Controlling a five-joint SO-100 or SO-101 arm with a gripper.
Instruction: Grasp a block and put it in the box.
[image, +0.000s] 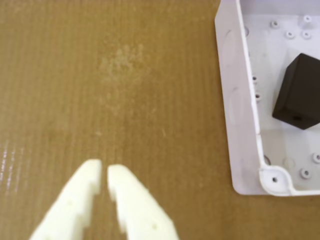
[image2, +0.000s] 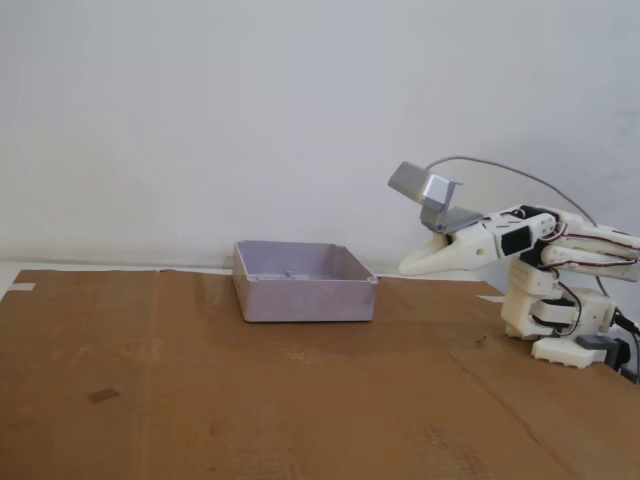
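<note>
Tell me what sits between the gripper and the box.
Nothing: in the wrist view, only bare cardboard separates the gripper from the box. The block lies inside it.

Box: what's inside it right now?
In the wrist view the white box holds one black block on its floor, among moulded screw bosses. The frame crops the box's right part. In the fixed view its wall hides the contents.

In the wrist view the block (image: 298, 94) is seen inside the box (image: 239, 100). In the fixed view the box (image2: 304, 282) is set on the cardboard (image2: 200, 400), left of the arm (image2: 545, 290).
</note>
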